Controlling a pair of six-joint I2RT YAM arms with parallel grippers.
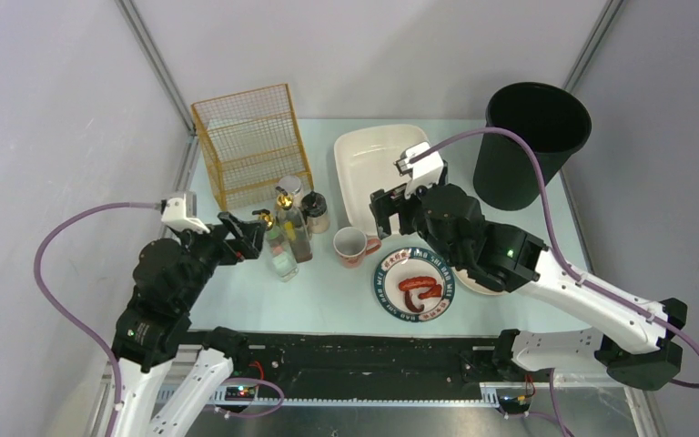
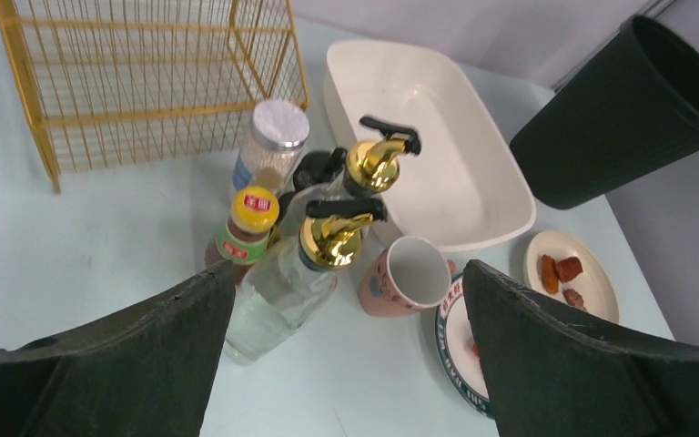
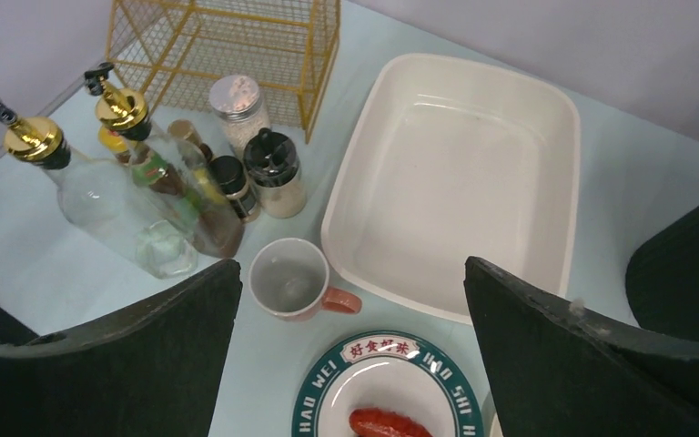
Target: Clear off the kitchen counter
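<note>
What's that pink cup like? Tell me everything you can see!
The cup is a small mug, pink outside and white inside, shiny like glazed pottery, with a bluish mark on its side. It has one loop handle that points toward the plate; whether they touch is unclear. It stands upright and looks empty. It sits on the counter, between the bottles and the plate, just in front of the basin. Nothing grips it.

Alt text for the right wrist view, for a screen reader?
Open, empty right pincer hovers above a pink mug and an empty white basin on the kitchen counter. At image left: pump bottles, spice jars, a yellow wire rack; below, a plate with sausage.
</note>
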